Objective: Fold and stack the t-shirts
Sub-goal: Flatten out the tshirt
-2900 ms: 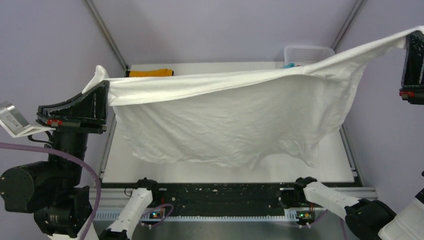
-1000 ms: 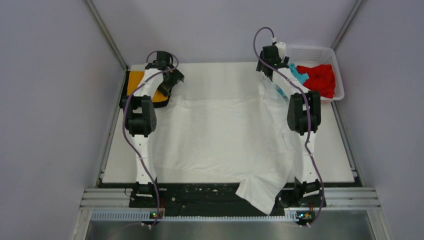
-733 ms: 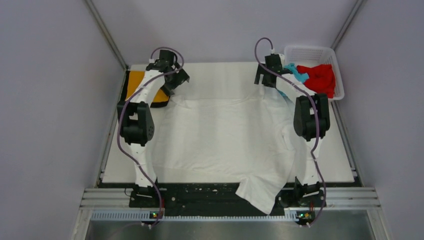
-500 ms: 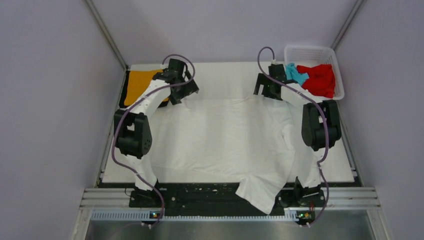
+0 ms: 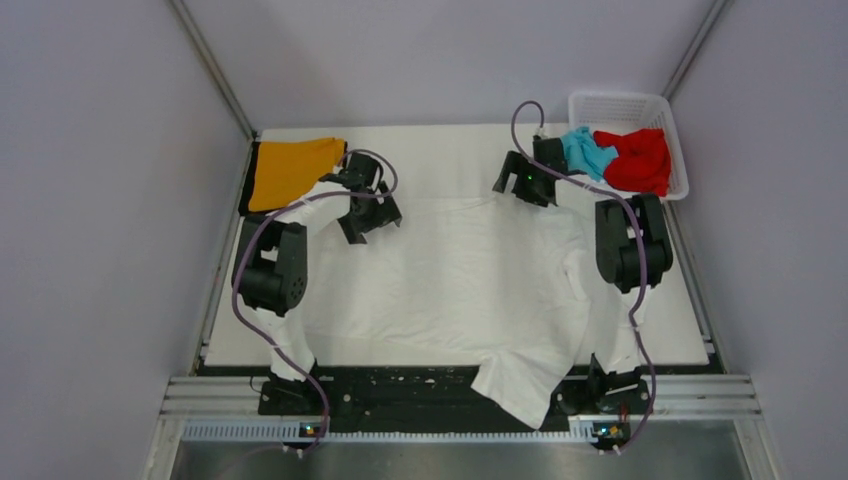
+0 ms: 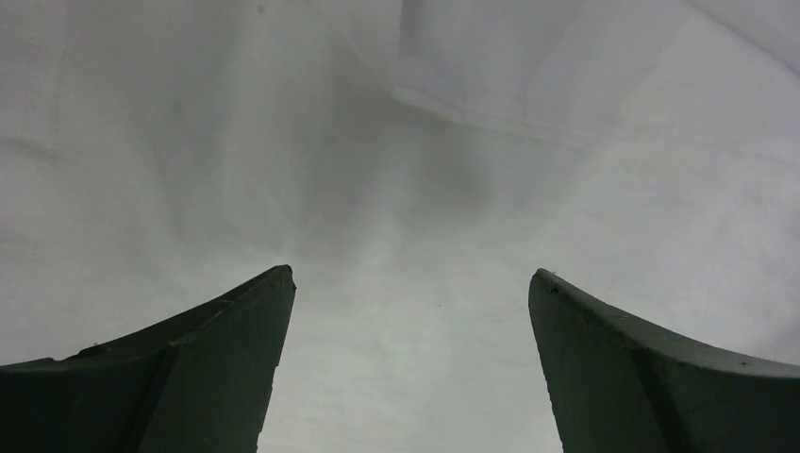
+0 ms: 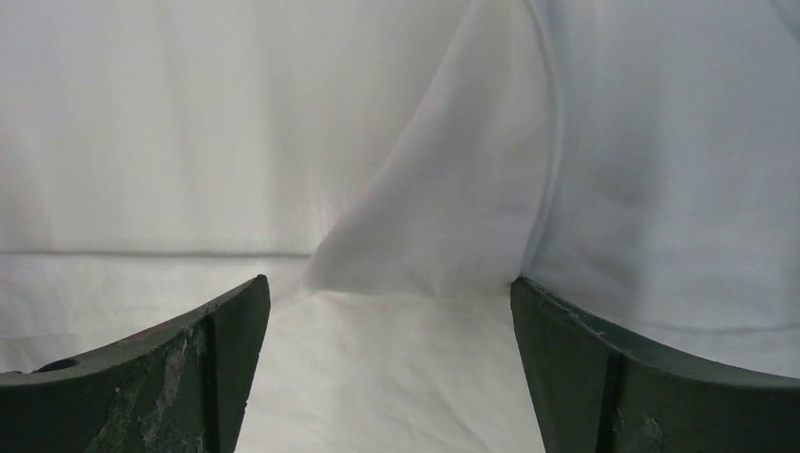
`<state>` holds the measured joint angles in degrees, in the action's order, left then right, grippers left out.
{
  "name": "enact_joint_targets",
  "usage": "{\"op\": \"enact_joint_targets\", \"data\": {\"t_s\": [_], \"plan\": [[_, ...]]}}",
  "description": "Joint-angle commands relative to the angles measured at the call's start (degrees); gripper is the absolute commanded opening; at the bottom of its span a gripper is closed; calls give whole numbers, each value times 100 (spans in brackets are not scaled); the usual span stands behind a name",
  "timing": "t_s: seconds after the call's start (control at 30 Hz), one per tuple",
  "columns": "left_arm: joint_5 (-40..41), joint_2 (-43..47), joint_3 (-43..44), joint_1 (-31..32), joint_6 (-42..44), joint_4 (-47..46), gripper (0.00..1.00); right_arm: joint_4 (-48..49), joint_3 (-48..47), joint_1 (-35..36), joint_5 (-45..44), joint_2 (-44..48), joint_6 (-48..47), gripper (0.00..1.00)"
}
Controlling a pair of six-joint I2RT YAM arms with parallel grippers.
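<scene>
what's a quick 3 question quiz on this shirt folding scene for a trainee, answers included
1. True or false: part of the white t-shirt hangs over the near edge of the table.
2. The left gripper and the right gripper are: A) both shut on cloth, B) both open, holding nothing, C) one open and one shut.
3. Fill in: the t-shirt lying at the table's far left corner is ____.

Key: 1 true. 2 B. 3 orange, the orange t-shirt.
</scene>
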<state>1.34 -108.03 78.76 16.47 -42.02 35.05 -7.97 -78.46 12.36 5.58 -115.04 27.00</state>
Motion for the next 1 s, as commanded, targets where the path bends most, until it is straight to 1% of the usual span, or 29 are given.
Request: {"op": "enact_joint_targets", "data": {"t_s": [0.0,0.17,0.3,0.37,0.5,0.57,0.63,0.7,0.8,0.9,0.97], "plan": [[251,-60,-271,31,60,-78,99,612,-417,22,363,-405,318,96],[578,5,-447,31,72,65,99,1330,-647,37,662,-708,882,94],[548,101,-559,31,28,-23,99,2417,-873,78,505,-997,1518,94],[547,147,-587,31,29,-26,99,2753,-1255,92,397,-1323,1747,95],[582,296,-632,31,-3,20,99,2926,-2299,115,298,-2118,1921,94],[573,357,-668,27,1,7,99,2722,-2894,123,136,-2426,1799,94],[552,362,-658,31,6,9,99,2132,-3511,126,-36,-2667,1565,95],[615,356,-611,30,26,62,99,1671,-3921,119,-106,-2740,1306,94],[633,338,-458,32,64,94,99,1431,-3729,137,-89,-2367,811,95],[535,273,-220,32,107,21,99,959,-3433,162,-280,-1850,125,96],[515,209,-44,32,90,-46,99,833,-2962,189,-381,-1420,-180,97]]}}
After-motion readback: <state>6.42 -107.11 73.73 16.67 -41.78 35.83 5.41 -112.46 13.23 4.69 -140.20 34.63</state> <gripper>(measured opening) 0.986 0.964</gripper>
